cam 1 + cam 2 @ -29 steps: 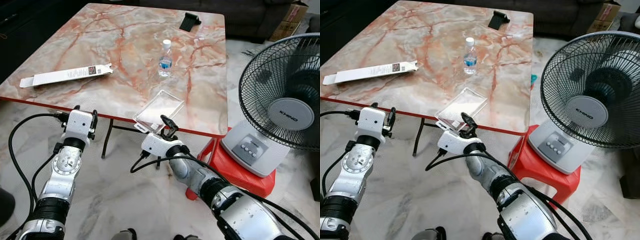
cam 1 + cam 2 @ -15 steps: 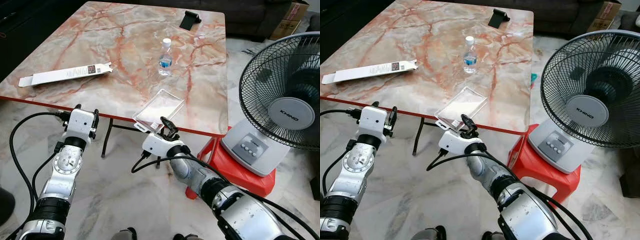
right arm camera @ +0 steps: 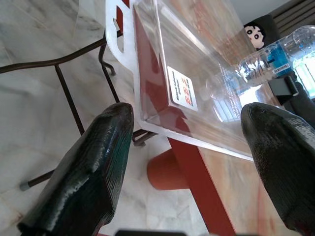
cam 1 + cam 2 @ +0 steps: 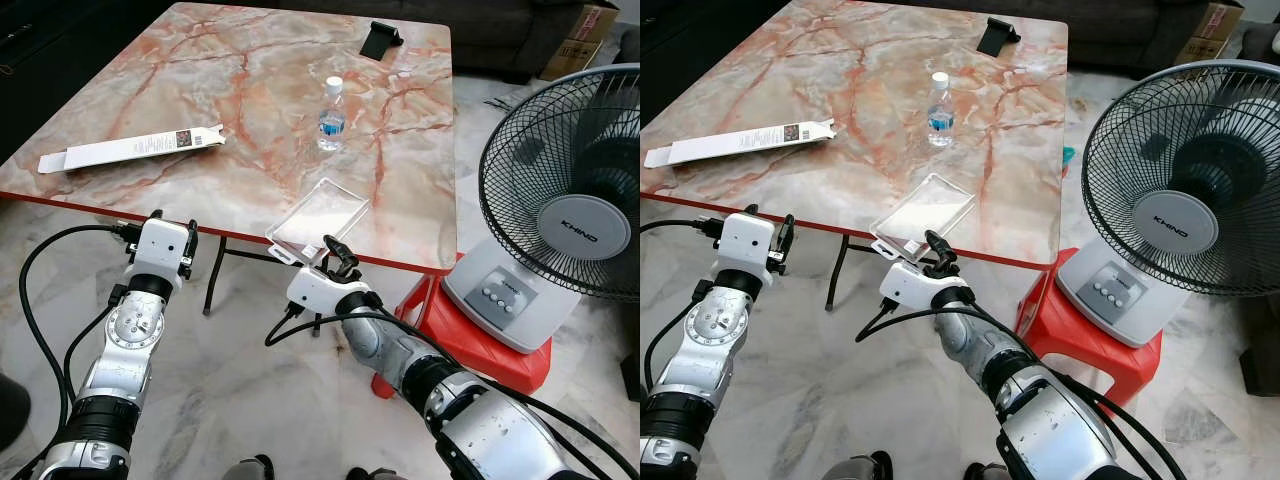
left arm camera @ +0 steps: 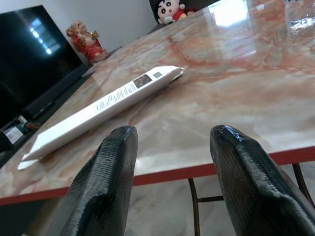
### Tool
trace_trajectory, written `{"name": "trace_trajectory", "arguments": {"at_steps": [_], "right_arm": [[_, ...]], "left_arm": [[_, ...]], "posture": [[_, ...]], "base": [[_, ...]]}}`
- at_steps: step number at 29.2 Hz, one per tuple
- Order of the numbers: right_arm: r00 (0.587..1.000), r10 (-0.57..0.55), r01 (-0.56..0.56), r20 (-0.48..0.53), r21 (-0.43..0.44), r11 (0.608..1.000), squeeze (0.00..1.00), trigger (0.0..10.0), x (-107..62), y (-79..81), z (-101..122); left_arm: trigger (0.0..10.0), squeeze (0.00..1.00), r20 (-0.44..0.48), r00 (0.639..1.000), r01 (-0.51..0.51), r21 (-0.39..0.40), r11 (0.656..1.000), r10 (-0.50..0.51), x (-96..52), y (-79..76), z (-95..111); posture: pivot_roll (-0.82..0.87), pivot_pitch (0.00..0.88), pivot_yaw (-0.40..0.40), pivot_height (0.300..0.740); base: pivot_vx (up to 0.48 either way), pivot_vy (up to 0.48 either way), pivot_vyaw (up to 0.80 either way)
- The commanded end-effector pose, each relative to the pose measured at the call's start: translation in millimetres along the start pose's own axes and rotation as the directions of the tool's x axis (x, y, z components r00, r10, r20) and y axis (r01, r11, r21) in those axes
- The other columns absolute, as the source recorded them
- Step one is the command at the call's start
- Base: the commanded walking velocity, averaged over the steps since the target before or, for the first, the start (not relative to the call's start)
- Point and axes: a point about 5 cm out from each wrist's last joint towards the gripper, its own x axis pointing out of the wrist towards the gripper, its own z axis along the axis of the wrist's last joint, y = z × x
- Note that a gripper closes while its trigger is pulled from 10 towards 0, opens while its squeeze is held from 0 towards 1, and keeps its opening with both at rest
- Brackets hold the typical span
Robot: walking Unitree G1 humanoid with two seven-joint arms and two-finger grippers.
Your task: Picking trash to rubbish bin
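Left end effector (image 4: 168, 226) spread, idling at tabletop (image 4: 200, 120) edge near the long white carton (image 4: 130, 150). Clear plastic tray (image 4: 318, 220) overhangs the near edge, so right end effector (image 4: 338, 254), spread, lines up to pinch it. Water bottle (image 4: 331, 115) stands beyond.

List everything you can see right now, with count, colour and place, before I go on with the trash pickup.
Table: 1, pink-orange marble, red edge, ahead.
Clear plastic tray: 1, transparent, overhanging the table's near edge.
Water bottle: 1, clear, white cap, table centre.
Long carton: 1, white, table's left side.
Black stand: 1, far edge.
Fan: 1, black and grey, on red stool, right.
Left gripper: open, at near table edge.
Right gripper: open, at the tray.
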Motion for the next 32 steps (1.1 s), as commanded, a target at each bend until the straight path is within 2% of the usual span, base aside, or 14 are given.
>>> {"name": "trace_trajectory", "arguments": {"at_steps": [1, 3, 4, 6, 10, 13, 19, 27, 32], "right_arm": [[1.000, -0.003, 0.003, -0.019, 0.001, 1.000, 0.00, 10.0, -1.4, 1.9, -2.7], [1.000, -0.005, 0.005, -0.019, 0.001, 1.000, 0.00, 10.0, -1.1, 1.1, -2.8], [1.000, -0.007, 0.007, -0.019, 0.001, 1.000, 0.00, 5.6, -0.9, 0.7, -2.7], [1.000, -0.010, 0.010, -0.017, 0.002, 1.000, 0.00, 3.8, -0.5, -0.3, -2.5], [1.000, -0.016, 0.016, -0.018, 0.004, 1.000, 0.00, 3.7, 0.0, -1.6, -2.5], [1.000, -0.014, 0.014, -0.016, 0.005, 1.000, 0.00, 4.1, -0.3, -1.0, -2.4], [1.000, -0.007, 0.007, -0.008, 0.006, 1.000, 0.00, 3.7, -1.4, 1.9, -1.4], [1.000, 0.004, -0.004, 0.009, 0.009, 1.000, 0.00, 4.0, -3.2, 7.4, 1.7], [1.000, 0.005, -0.005, 0.009, 0.017, 1.000, 0.00, 3.7, -3.8, 8.3, 1.4]], "left_arm": [[10.0, 0.00, -0.010, 1.000, 0.013, 0.037, 0.999, -0.013, -3.3, 1.7, -1.5], [10.0, 0.00, -0.010, 1.000, 0.012, 0.037, 0.999, -0.012, -3.3, 1.9, -1.4], [10.0, 0.00, -0.010, 1.000, 0.012, 0.038, 0.999, -0.012, -3.2, 1.8, -1.3], [10.0, 0.00, -0.009, 1.000, 0.011, 0.040, 0.999, -0.011, -2.9, 1.8, -0.9], [10.0, 0.00, -0.008, 1.000, 0.010, 0.043, 0.999, -0.010, -2.5, 1.8, -0.4], [10.0, 0.00, -0.008, 1.000, 0.011, 0.043, 0.999, -0.010, -2.1, 1.6, -0.1], [10.0, 0.00, -0.005, 1.000, 0.011, 0.042, 0.999, -0.011, -1.3, 0.5, 0.9], [10.0, 0.00, -0.001, 1.000, 0.012, 0.037, 0.999, -0.012, -0.8, -1.6, 1.5], [10.0, 0.00, 0.000, 1.000, 0.019, 0.033, 0.999, -0.019, 0.0, -4.8, 2.0]], "posture": [[0.26, 0.183, -0.012, 0.740], [0.26, 0.183, -0.012, 0.740], [0.26, 0.183, -0.012, 0.740], [0.26, 0.183, -0.012, 0.740], [0.25, 0.180, -0.012, 0.740], [0.25, 0.178, -0.011, 0.740], [0.25, 0.178, -0.011, 0.740], [0.25, 0.174, -0.014, 0.740], [0.25, 0.172, -0.014, 0.740]], "base": [[0.000, 0.000, 0.00], [0.000, 0.000, 0.00], [0.000, 0.000, 0.00], [0.000, 0.000, 0.00], [0.000, 0.000, 0.00], [0.000, 0.000, 0.00], [0.000, 0.000, 0.00], [0.000, 0.000, 0.00], [0.000, 0.000, 0.00]]}}
